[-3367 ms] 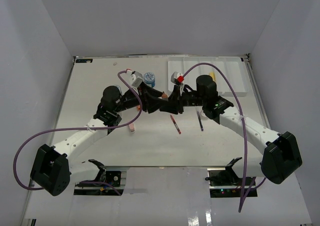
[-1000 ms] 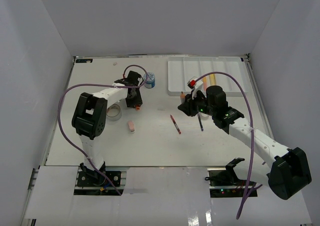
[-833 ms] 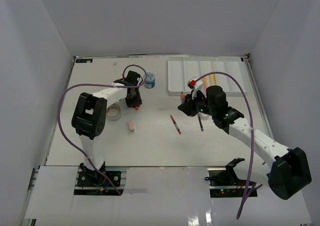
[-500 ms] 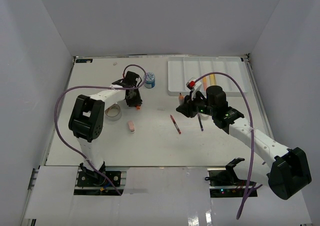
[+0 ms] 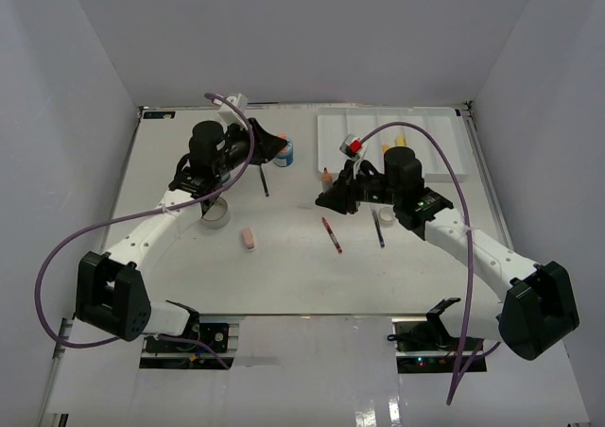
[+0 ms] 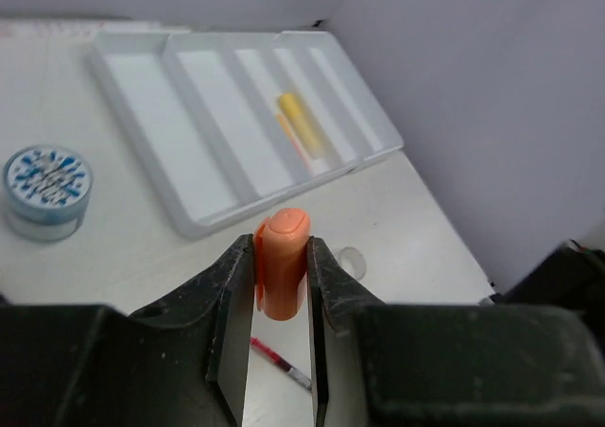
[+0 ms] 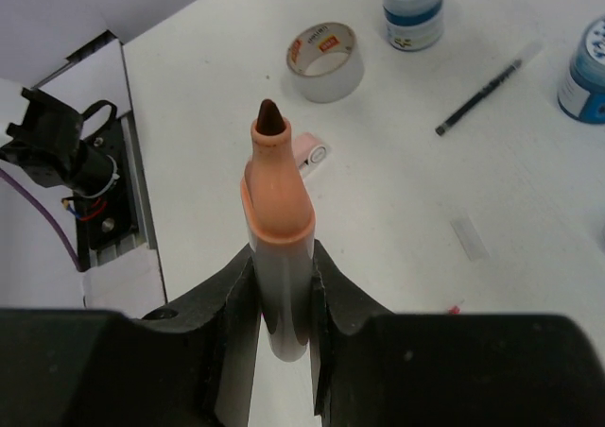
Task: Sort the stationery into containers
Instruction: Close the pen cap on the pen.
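My left gripper (image 6: 281, 257) is shut on a short orange marker cap (image 6: 282, 274). In the top view it (image 5: 267, 147) hovers beside a blue-lidded jar (image 5: 283, 151). My right gripper (image 7: 281, 262) is shut on an uncapped marker (image 7: 278, 210) with a grey body, an orange collar and a dark tip. It (image 5: 327, 194) holds the marker left of the white divided tray (image 5: 369, 129). A yellow marker (image 5: 401, 144) lies in the tray. A red pen (image 5: 331, 234) and a black pen (image 5: 378, 227) lie on the table below the right gripper.
A tape roll (image 5: 216, 212), a pink eraser (image 5: 249, 239) and another black pen (image 5: 265, 183) lie on the left half. A small clear tape ring (image 5: 386, 216) sits by the right forearm. A second jar (image 7: 412, 9) shows in the right wrist view.
The grippers, joined at mid-table 3.4 s ago, have parted. The left arm has since lifted from the table to beside the blue jar. The right gripper has drifted left with the marker.
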`<state>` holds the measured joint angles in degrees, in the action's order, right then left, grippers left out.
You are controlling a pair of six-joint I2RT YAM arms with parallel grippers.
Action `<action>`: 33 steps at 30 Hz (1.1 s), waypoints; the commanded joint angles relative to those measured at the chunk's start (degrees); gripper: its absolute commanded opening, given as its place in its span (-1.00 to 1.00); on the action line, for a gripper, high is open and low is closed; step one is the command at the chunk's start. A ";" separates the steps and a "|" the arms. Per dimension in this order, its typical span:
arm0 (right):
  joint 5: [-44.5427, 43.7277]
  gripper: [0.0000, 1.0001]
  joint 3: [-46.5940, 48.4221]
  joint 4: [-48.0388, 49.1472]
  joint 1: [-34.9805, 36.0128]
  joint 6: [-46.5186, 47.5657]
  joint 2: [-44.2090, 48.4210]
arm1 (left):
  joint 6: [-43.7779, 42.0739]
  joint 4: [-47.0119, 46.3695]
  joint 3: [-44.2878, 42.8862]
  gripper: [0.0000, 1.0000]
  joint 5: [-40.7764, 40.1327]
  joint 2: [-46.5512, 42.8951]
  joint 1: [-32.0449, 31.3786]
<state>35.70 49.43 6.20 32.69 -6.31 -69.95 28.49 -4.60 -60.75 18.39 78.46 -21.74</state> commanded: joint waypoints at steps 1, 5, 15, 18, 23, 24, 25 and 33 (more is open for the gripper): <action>8.32 -0.85 6.02 5.49 1.15 -1.52 -2.29 | -0.10 -14.28 0.72 -0.62 10.25 -2.34 0.03; 11.93 -0.85 9.98 6.55 2.03 -1.87 -5.10 | 2.53 -23.76 0.20 -0.61 15.69 -2.78 0.03; 16.76 -0.85 18.07 6.90 2.47 -3.19 -11.08 | 8.51 -40.57 2.04 -0.61 23.09 -3.84 -0.41; 17.64 -0.85 18.95 7.95 2.56 -3.89 -12.05 | 8.78 -41.10 1.95 -0.61 23.70 -3.66 -1.11; 17.56 -0.85 19.65 8.13 2.73 -4.07 -13.01 | 10.27 -42.86 2.65 -0.62 23.53 -4.10 -1.47; 17.47 -0.85 19.74 8.04 2.65 -4.07 -13.10 | 10.53 -43.03 2.74 -0.62 23.62 -4.10 -1.55; 17.47 -0.85 19.74 8.04 2.64 -3.98 -13.10 | 11.05 -43.30 3.00 -0.62 23.79 -4.10 -1.64; 16.42 -0.85 19.56 7.52 2.64 -3.10 -12.75 | 12.47 -44.79 5.29 -0.63 24.85 -4.80 -1.99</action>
<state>51.57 66.32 11.79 35.03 -9.89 -83.24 40.12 -47.27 -56.21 41.82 76.40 -23.46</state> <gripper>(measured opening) 0.275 0.339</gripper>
